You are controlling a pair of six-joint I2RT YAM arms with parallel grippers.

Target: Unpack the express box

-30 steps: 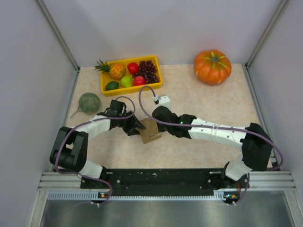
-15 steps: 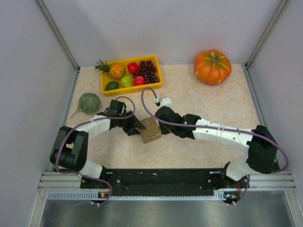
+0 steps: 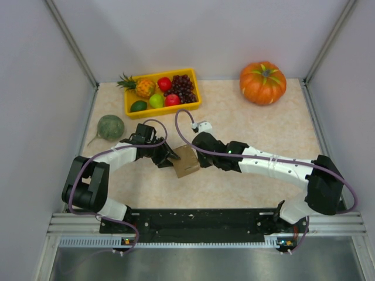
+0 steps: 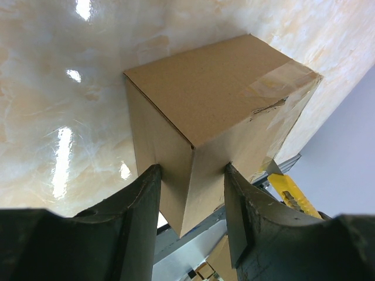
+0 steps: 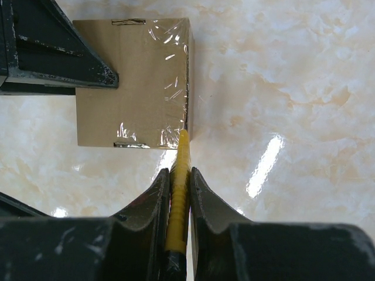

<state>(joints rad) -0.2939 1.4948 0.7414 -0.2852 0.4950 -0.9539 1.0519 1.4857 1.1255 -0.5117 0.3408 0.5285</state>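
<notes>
Though hidden from above, yellow cutter clamped in right tool, tip at express box, left tool gripping it.

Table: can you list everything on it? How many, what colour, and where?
express box: one, brown, table middle, between both grippers.
utility knife: one, yellow, tip at the box's taped edge.
fruit tray: one, yellow, far left, holding pineapple, grapes, red and green fruit.
pumpkin: one, orange, far right.
melon: one, green, left edge.
table: one, beige marble.
left gripper: one, black, clamped on the box.
right gripper: one, black, shut on the knife.
</notes>
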